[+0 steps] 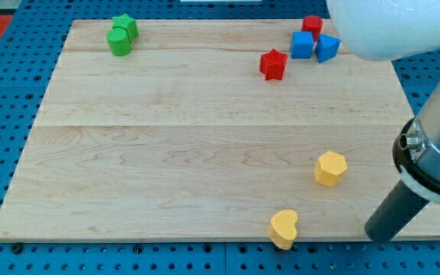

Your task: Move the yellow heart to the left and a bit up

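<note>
The yellow heart [284,228] lies at the board's bottom edge, right of centre. My tip [374,235] is the lower end of the dark rod at the view's bottom right. It stands to the right of the heart, apart from it, near the board's bottom right corner. A yellow hexagon [331,168] lies above and to the right of the heart, up and left of the tip.
A red star [273,64], a red block [312,26], a blue cube [302,45] and a blue triangular block [327,47] cluster at the top right. Two green blocks [121,36] sit at the top left. The wooden board [166,153] rests on blue pegboard.
</note>
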Robot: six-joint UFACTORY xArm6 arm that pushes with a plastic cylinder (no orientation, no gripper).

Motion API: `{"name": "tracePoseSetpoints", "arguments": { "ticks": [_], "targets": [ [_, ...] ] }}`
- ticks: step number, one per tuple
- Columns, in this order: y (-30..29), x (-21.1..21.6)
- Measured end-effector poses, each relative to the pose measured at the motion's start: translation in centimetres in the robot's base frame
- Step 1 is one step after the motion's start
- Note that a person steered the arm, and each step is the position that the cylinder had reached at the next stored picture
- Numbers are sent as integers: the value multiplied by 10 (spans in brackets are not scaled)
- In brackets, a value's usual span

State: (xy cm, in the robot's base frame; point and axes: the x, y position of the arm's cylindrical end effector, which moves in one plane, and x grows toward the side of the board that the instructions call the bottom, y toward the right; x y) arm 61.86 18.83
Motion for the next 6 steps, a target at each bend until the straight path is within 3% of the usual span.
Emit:
{"name": "tracePoseSetpoints", "arguments": {
  "ticks": [1,2,3,6],
  "targets": [
    [-7,0],
    [-64,-1],
    [-159,-1],
    [-232,-29]
  ]
}}
